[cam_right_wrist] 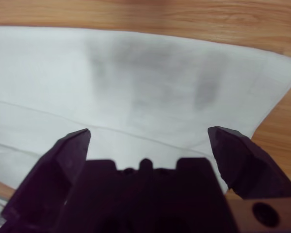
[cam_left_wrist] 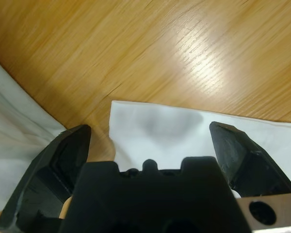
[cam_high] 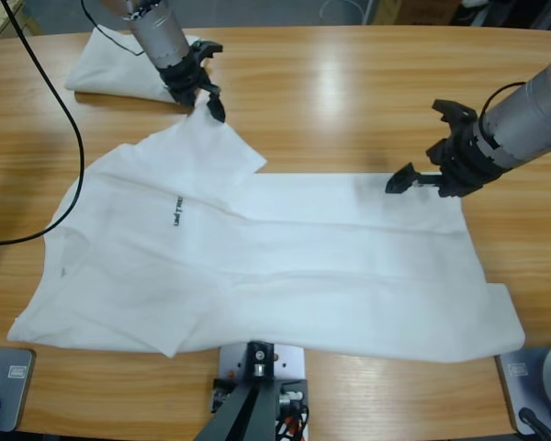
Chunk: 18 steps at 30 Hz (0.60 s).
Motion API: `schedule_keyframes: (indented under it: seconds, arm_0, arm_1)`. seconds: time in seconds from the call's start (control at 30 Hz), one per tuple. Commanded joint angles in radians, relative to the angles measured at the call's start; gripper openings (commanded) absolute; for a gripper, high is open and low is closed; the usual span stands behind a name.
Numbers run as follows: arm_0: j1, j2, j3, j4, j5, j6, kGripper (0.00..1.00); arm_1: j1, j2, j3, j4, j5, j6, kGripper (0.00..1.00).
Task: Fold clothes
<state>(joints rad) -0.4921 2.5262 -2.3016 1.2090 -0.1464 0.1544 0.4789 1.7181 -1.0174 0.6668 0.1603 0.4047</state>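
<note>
A white T-shirt (cam_high: 285, 266) lies spread on the table, neck to the left and hem to the right, with a small dark chest print (cam_high: 176, 211). My left gripper (cam_high: 211, 78) stands open at the far sleeve's tip (cam_high: 211, 124). In the left wrist view that sleeve corner (cam_left_wrist: 160, 131) lies between the open jaws of the left gripper (cam_left_wrist: 150, 133). My right gripper (cam_high: 424, 144) hangs open over the shirt's far hem corner (cam_high: 441, 197). Seen from the right wrist, the right gripper (cam_right_wrist: 148, 133) has the white cloth (cam_right_wrist: 150, 82) spread below its jaws.
A second white garment (cam_high: 110, 69), folded, lies at the table's far left behind the left arm; its edge (cam_left_wrist: 14, 131) shows in the left wrist view. A black cable (cam_high: 69, 119) curves over the table's left side. Bare wood (cam_high: 349, 92) stretches across the far middle.
</note>
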Motion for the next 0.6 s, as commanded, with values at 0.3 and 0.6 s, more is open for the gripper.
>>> schedule_keyframes:
  seconds: [0.3,0.6]
  arm_0:
    - [-0.007,0.086,-0.024,0.049,0.063,0.043,0.000]
    - [-0.004,0.110,-0.059,0.066,0.092,0.050,0.000]
  arm_1:
    - [-0.017,0.011,0.045,-0.012,0.003,-0.014,0.987]
    - [-0.017,-0.003,0.065,-0.033,0.007,-0.014,0.982]
